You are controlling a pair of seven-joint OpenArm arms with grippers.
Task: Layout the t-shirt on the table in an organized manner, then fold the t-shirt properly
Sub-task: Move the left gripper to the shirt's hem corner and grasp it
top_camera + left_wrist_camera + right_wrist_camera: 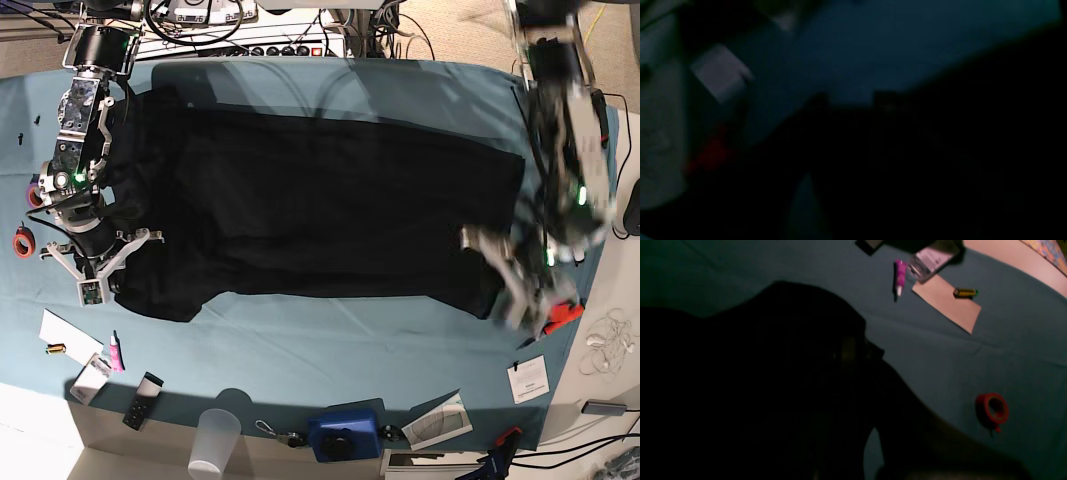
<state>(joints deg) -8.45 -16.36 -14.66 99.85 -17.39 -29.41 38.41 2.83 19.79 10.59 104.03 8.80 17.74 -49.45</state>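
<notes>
The t-shirt point(320, 200), a plain black cloth, lies spread flat across the middle of the base view on the teal-draped table point(330, 350), with one sleeve lobe at lower left. The right claw point(97, 268), at left centre, sits at the shirt's left edge with fingers splayed apart; whether it touches cloth I cannot tell. The left claw point(520, 290), at right centre, is motion-blurred at the shirt's right edge, its opening unreadable. A red tape roll point(992, 410) lies on the teal cloth.

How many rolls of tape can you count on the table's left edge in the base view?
2: a red tape roll and, just above it, a second roll, both on the table. The arm partly covers the second; others may be hidden.
</notes>
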